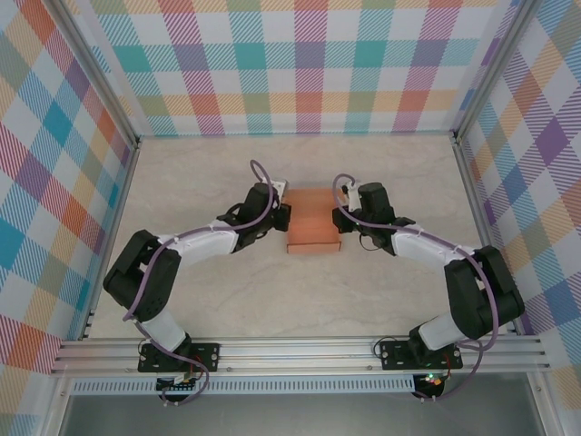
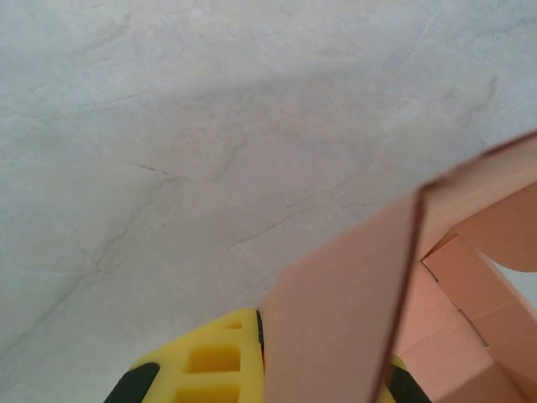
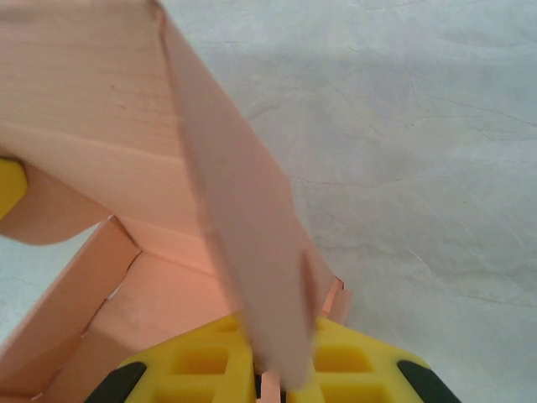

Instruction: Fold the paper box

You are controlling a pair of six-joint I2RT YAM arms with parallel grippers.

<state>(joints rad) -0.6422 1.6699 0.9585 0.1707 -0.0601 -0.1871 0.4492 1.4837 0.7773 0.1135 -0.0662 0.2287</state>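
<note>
The salmon-orange paper box point(image 1: 313, 221) lies partly folded in the middle of the table, between the two arms. My left gripper point(image 1: 280, 214) is at its left side and is shut on it. In the left wrist view, a cardboard flap point(image 2: 336, 311) stands pinched between the yellow fingers point(image 2: 210, 369). My right gripper point(image 1: 343, 217) is at the box's right side. In the right wrist view, an upright side panel point(image 3: 243, 227) runs down into the right gripper point(image 3: 281, 382), which is shut on it. Beyond that panel the box's inner flaps point(image 3: 101, 277) show.
The pale marbled tabletop point(image 1: 227, 291) surrounds the box. Plaid walls point(image 1: 309, 64) enclose the back and both sides. An aluminium rail point(image 1: 300, 350) with the arm bases runs along the near edge.
</note>
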